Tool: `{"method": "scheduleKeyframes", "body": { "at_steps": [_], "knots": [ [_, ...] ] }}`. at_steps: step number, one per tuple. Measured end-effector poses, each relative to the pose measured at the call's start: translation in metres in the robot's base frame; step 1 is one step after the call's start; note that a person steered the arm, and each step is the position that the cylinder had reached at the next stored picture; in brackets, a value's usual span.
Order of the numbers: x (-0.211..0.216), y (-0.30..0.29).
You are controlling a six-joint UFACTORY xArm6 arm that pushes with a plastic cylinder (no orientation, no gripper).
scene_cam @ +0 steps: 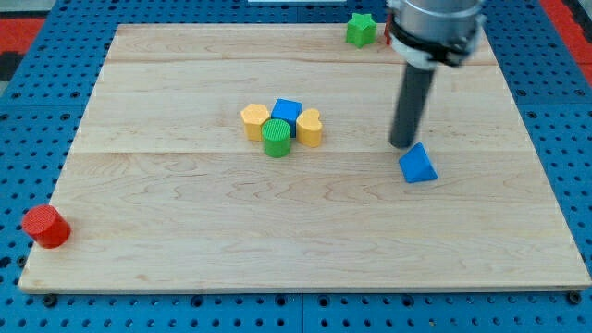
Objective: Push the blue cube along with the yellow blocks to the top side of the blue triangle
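The blue cube (287,113) sits near the board's middle, between a yellow hexagon block (254,121) on its left and a yellow heart-shaped block (310,128) on its right. A green cylinder (276,138) touches them from below. The blue triangle (418,165) lies to the view's right of this cluster. My tip (401,144) rests on the board just above and slightly left of the blue triangle, close to it, and well to the right of the cluster.
A green star (361,29) sits at the board's top edge, with a red block (390,34) partly hidden behind the arm. A red cylinder (45,227) stands at the bottom left corner. The wooden board (185,231) lies on a blue pegboard.
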State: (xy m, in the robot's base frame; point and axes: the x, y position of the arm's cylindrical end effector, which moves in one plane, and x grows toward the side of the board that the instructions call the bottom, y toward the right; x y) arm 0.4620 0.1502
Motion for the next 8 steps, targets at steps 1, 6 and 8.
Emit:
{"method": "scheduleKeyframes", "body": {
  "at_steps": [1, 6, 8],
  "knots": [
    [0.073, 0.036],
    [-0.14, -0.253],
    [-0.072, -0.251]
  ]
}}
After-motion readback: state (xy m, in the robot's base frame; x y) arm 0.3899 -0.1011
